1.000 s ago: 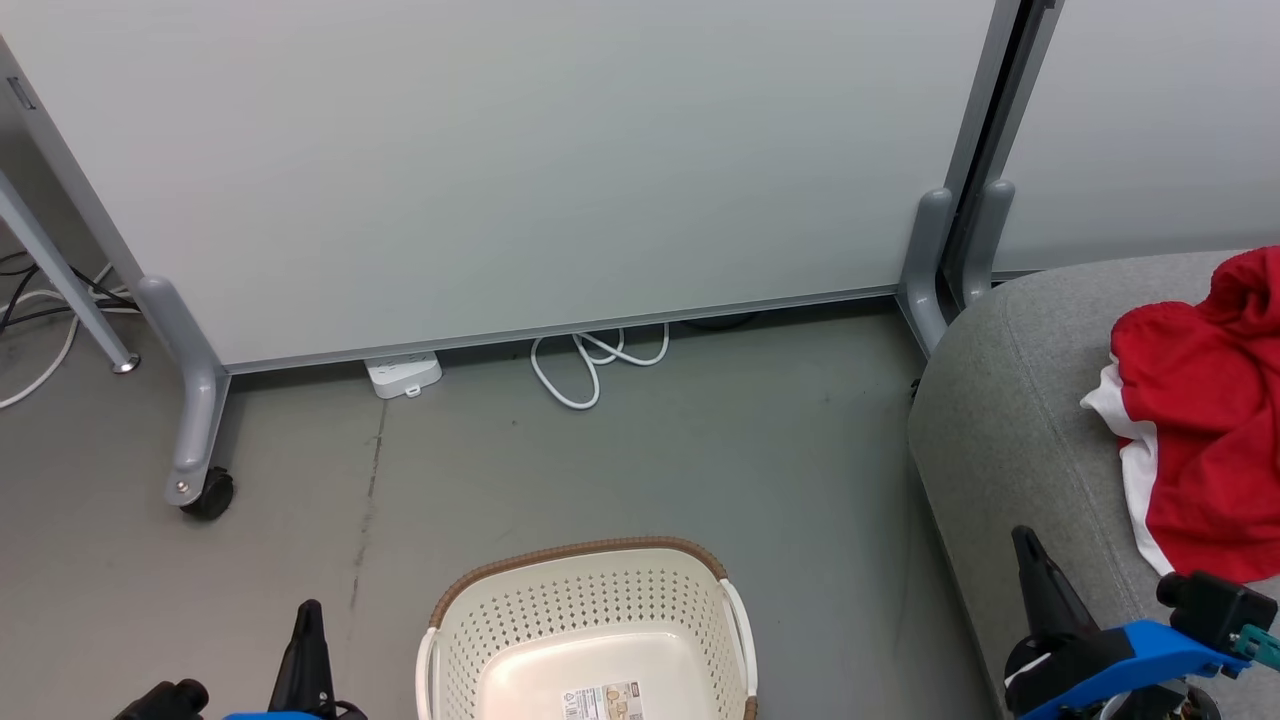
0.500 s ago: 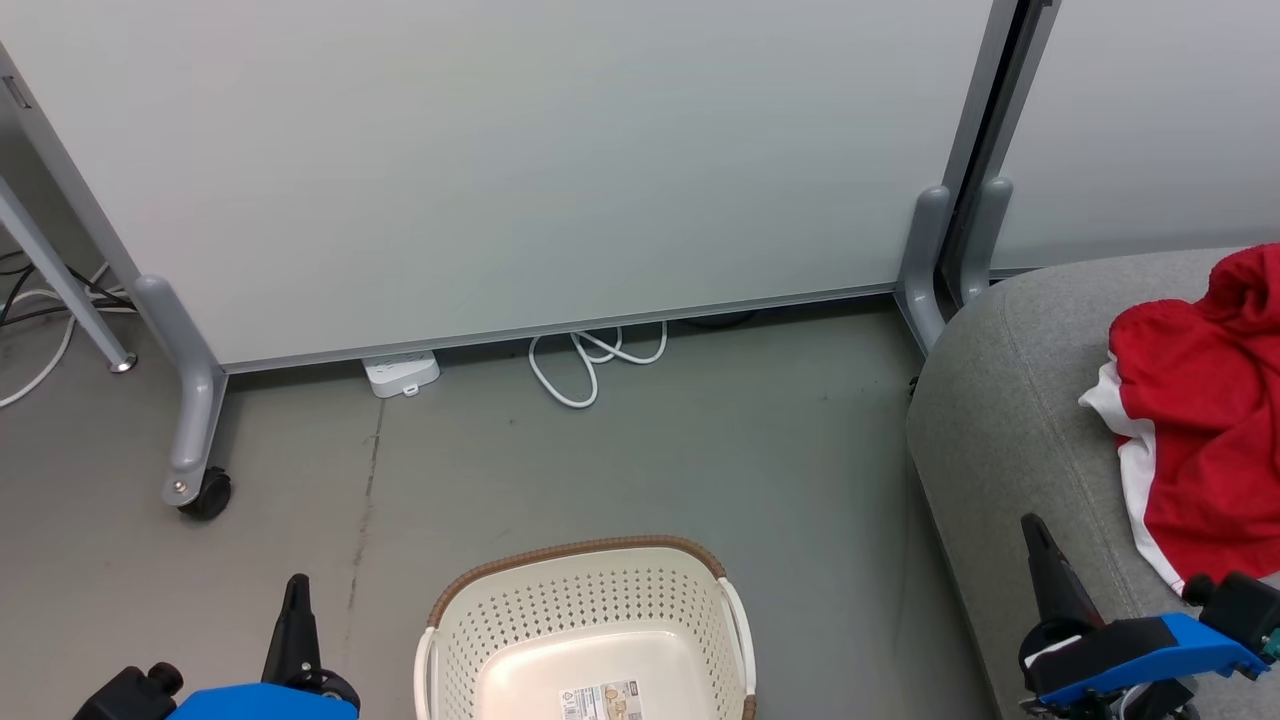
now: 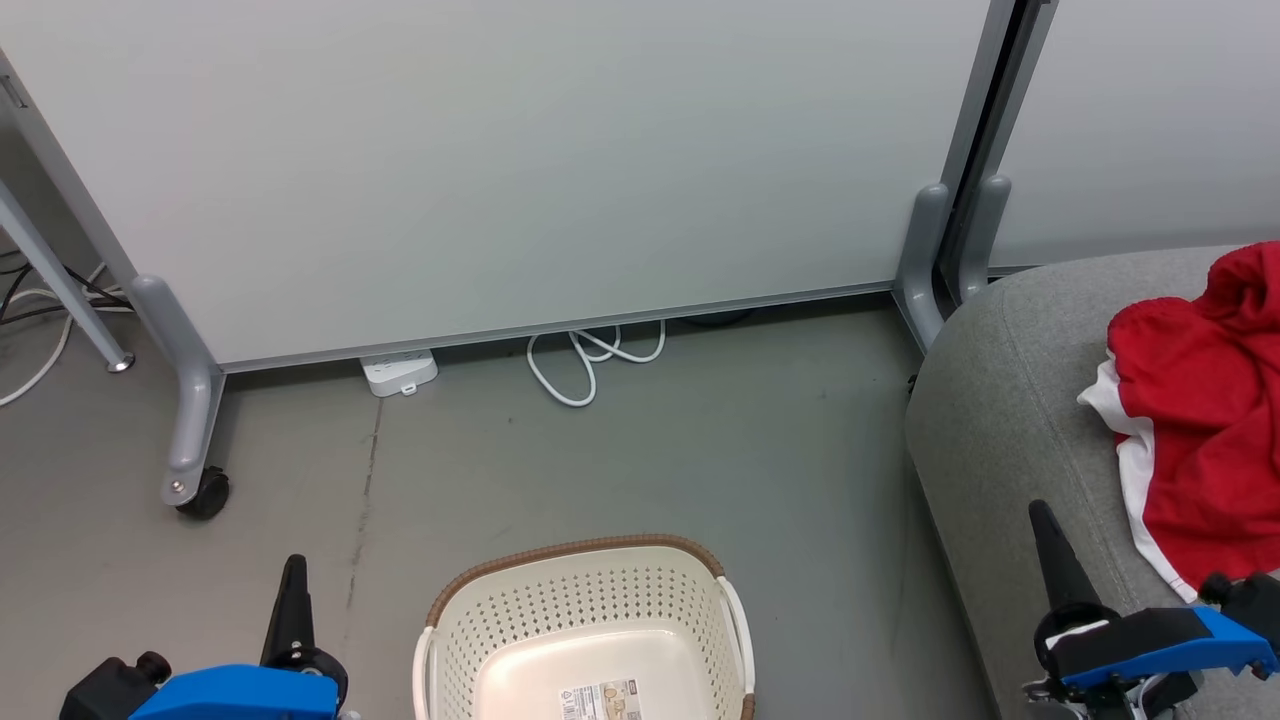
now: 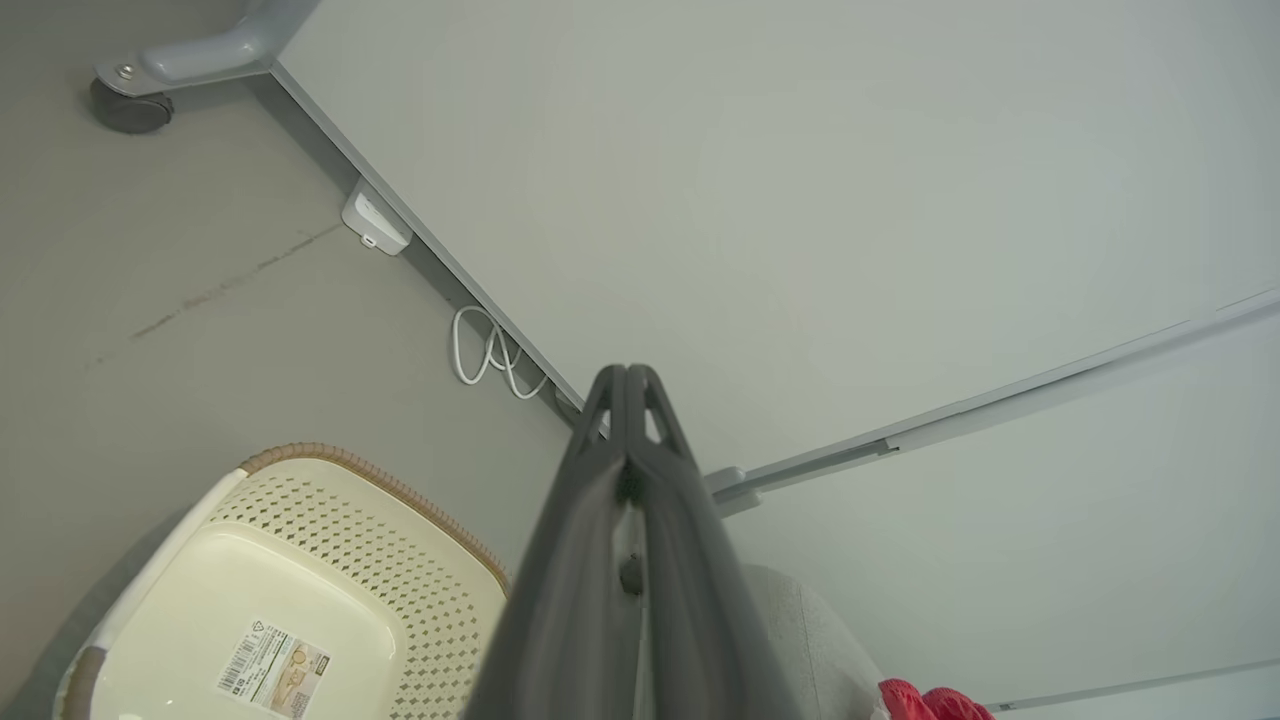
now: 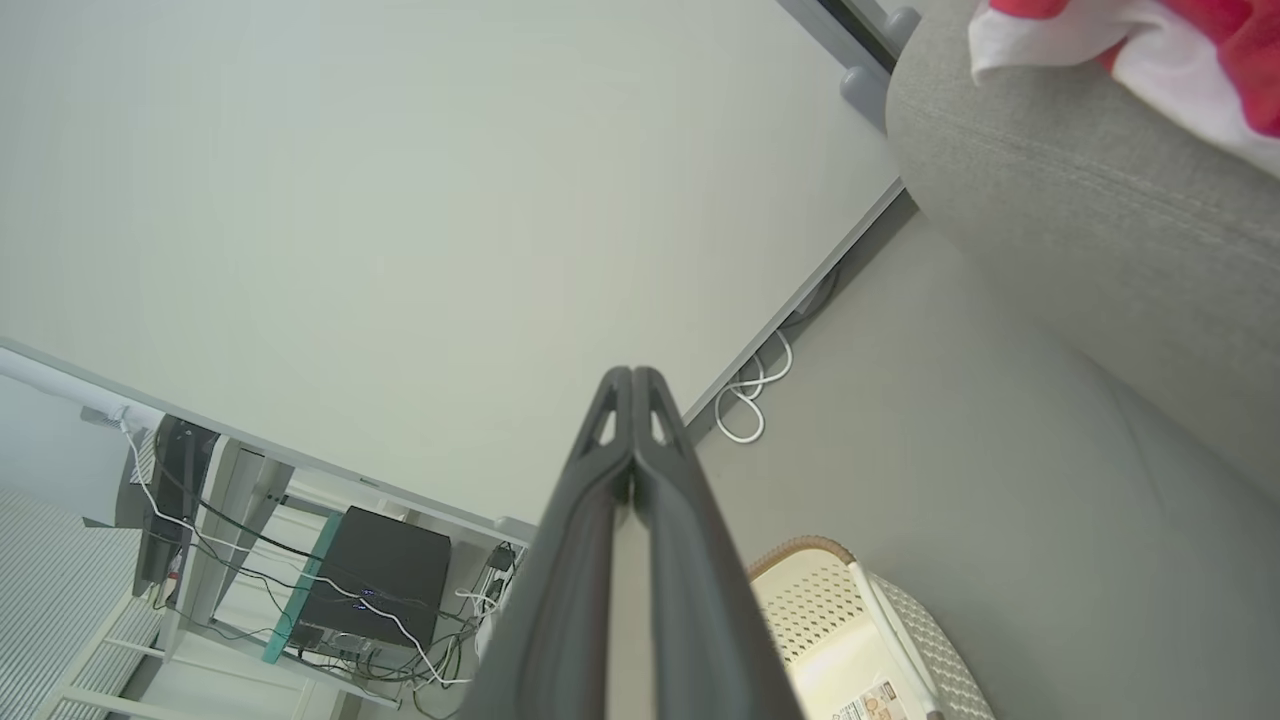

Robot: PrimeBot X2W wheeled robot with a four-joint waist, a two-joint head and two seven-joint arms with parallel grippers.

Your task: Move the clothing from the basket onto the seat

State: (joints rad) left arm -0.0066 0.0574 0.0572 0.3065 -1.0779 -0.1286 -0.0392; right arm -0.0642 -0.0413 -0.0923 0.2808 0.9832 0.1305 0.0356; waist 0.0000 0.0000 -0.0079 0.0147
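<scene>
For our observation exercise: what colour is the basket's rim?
The basket's rim is brown with a woven look, clearest in the head view.

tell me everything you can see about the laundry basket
The basket is cream-white plastic with rounded corners, its walls pierced with rows of small holes. A brown woven-look rim runs round the top, with white handles at the sides. It stands upright on the grey floor, left of the grey seat and apart from it. A printed label is stuck on its smooth bottom, which otherwise shows bare. Its near end is cut off in the head view.
</scene>
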